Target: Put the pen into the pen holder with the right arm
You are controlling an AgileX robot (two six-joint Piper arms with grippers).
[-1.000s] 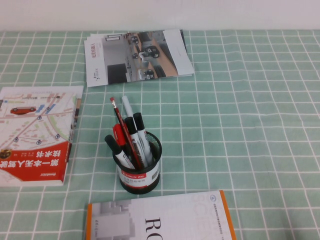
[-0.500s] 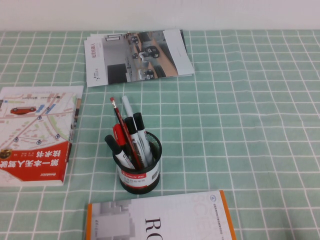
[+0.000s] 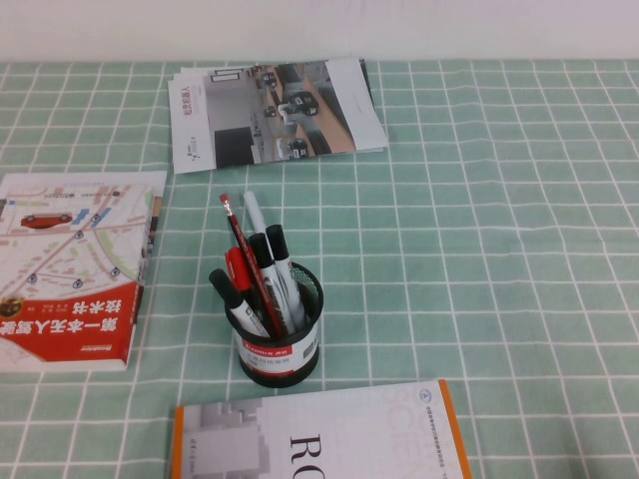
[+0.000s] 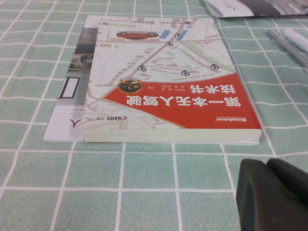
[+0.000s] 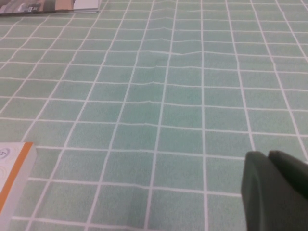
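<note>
The pen [image 3: 239, 239], a thin dark-red stick with a red eraser tip, stands tilted in the pen holder [image 3: 281, 355], a black mesh cup near the table's middle front. Several thick markers with black caps and a red-capped marker stand in the cup with it. Neither arm shows in the high view. My right gripper [image 5: 268, 157] is shut and empty, low over bare green checked cloth. My left gripper [image 4: 268, 166] is shut and empty, just in front of the red and white book [image 4: 163, 82].
The red and white map book [image 3: 70, 269] lies at the left. A stack of brochures [image 3: 275, 110] lies at the back. A white book with an orange edge [image 3: 319, 434] lies at the front, its corner also in the right wrist view [image 5: 12, 168].
</note>
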